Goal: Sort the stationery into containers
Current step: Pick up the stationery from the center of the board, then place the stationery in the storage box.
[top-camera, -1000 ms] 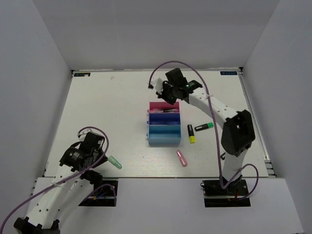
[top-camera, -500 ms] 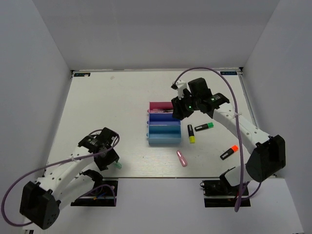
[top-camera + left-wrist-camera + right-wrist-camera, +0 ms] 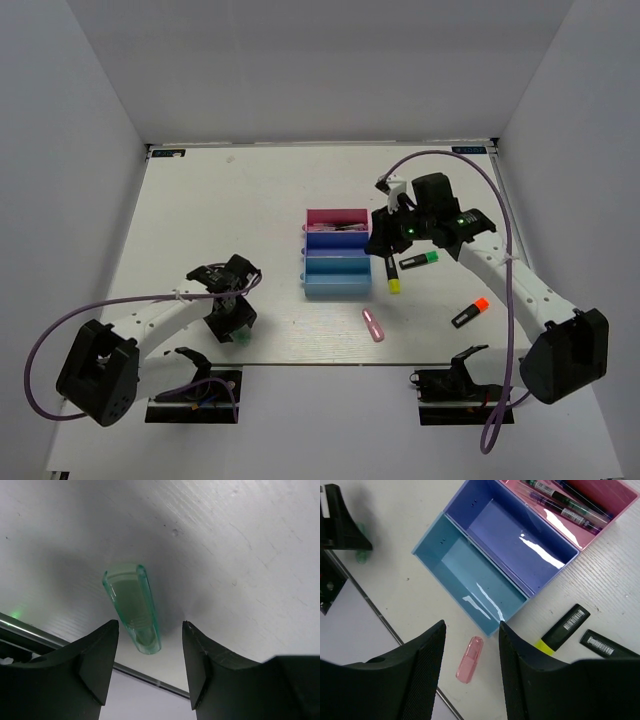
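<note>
The containers stand mid-table as a row of trays: pink (image 3: 336, 214) with thin pens (image 3: 559, 506) in it, dark blue (image 3: 337, 241) and light blue (image 3: 337, 272). My right gripper (image 3: 386, 242) hovers open by their right side, with nothing between its jaws. Below it in the wrist view lie a pink stick (image 3: 469, 659) and a yellow-capped highlighter (image 3: 562, 627). A mint-green stick (image 3: 132, 605) lies on the table by the near edge. Its end sits between the tips of my open left gripper (image 3: 150, 642), touching neither finger.
A green-capped highlighter (image 3: 420, 261) lies right of the trays and an orange-capped one (image 3: 469, 313) nearer the front right. The pink stick (image 3: 374, 324) lies in front of the light blue tray. The table's near edge (image 3: 135, 672) runs just in front of the mint stick.
My right gripper left the pink tray, swung right and nearer, and opened. My left arm swung over the mint-green stick and its jaws widened. The orange highlighter came into view.
</note>
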### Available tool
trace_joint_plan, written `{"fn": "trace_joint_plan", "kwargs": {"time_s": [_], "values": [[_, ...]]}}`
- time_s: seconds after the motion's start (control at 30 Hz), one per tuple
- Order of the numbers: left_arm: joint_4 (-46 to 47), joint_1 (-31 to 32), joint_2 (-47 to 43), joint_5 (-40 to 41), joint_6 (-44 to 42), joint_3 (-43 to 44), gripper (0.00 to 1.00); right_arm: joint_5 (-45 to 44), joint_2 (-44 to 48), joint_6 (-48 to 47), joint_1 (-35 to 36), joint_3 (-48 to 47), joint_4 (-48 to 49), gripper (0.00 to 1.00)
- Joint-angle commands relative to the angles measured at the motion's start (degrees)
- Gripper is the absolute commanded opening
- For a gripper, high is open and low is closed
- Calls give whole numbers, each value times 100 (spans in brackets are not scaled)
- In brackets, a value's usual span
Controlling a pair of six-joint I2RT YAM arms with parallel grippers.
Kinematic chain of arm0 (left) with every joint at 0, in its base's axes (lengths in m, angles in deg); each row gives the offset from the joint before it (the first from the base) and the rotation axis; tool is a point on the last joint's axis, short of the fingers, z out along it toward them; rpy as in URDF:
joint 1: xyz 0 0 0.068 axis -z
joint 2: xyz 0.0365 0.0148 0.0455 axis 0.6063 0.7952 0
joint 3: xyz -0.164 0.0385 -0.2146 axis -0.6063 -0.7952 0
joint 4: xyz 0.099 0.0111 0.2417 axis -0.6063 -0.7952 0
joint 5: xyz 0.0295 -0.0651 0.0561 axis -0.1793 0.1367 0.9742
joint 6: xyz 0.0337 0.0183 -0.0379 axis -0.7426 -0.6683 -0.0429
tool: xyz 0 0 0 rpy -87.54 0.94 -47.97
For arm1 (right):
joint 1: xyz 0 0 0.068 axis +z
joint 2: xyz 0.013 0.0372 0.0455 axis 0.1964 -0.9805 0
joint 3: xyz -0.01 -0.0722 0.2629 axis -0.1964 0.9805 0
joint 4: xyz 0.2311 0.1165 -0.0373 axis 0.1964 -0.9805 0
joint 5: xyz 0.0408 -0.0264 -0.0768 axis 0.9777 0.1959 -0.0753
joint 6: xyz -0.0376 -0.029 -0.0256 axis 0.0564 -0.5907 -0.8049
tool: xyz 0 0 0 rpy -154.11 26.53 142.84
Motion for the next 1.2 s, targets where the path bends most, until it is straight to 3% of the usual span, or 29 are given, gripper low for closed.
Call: {"fn": "trace_joint_plan", "kwargs": {"time_s": [0.0, 0.17, 0.23, 0.5, 0.53, 0.63, 0.73, 0.83, 0.87, 0.9, 0.93, 1.03, 1.1, 1.17], "values": [[310, 31, 152, 189, 463, -182, 64, 457, 206, 279, -129, 38, 246, 50], [565, 31, 407, 189, 534, -315, 64, 616, 355, 315, -314, 99, 228, 50], [652, 48, 442, 197, 569, -385, 60, 703, 391, 315, -401, 117, 211, 50], [881, 118, 425, 118, 552, -632, 11, 958, 478, 455, -639, 214, 281, 52], [855, 162, 381, 127, 447, -606, 7, 1011, 479, 438, -666, 223, 281, 65], [585, 433, 276, 250, 218, -211, 0, 1099, 479, 333, -719, 284, 237, 86], [285, 654, 302, 505, -203, 439, 0, 1134, 496, 262, -789, 363, 220, 90], [-41, 1145, 380, 865, -800, 1309, 0, 1187, 522, 209, -842, 416, 228, 60], [-137, 1286, 477, 952, -967, 1676, 0, 1213, 523, 192, -842, 433, 237, 44], [-242, 1357, 591, 1023, -1482, 2080, 0, 1222, 540, 139, -859, 451, 237, 9], [-261, 1366, 679, 963, -1731, 2484, 0, 1214, 558, -44, -859, 451, 194, 0], [-139, 1402, 1083, 295, -3190, 3671, 0, 1327, 654, -396, -894, 495, 106, 3], [-164, 1384, 1599, -386, -4443, 4130, 0, 1661, 689, -869, -921, 539, 53, 18], [-277, 1375, 2091, -558, -5238, 5079, 0, 1880, 733, -1109, -930, 556, -26, 23]]}}
